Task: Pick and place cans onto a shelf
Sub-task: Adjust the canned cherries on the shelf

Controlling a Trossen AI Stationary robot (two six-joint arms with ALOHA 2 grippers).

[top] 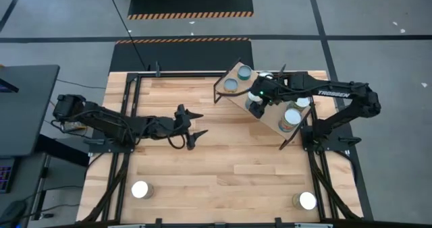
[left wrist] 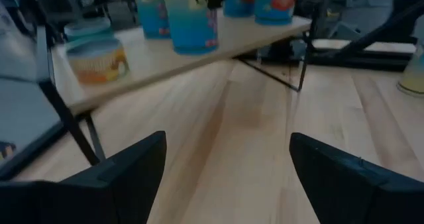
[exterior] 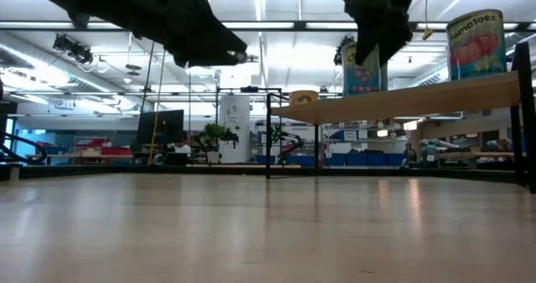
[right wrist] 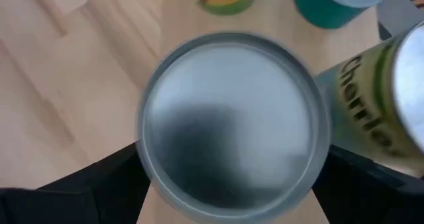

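- A silver-topped can (right wrist: 232,121) stands on the shelf (top: 273,120), which sits angled at the table's (top: 216,167) far right corner.
- The right gripper (top: 257,101) straddles it, jaws wide; whether they grip is unclear.
- Two cans (top: 141,189) wait along the near edge.
- The left gripper (top: 191,125) hovers open mid-table.

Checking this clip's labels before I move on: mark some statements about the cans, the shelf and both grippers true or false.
1. Two white-topped cans stand on the plank tabletop, off the light-wood shelf. True.
2. The left gripper holds a can. False: it is open and empty over the tabletop.
3. The right gripper is over the shelf, its fingers either side of a silver-topped can. True.
4. The shelf is bare. False: several cans stand on it.
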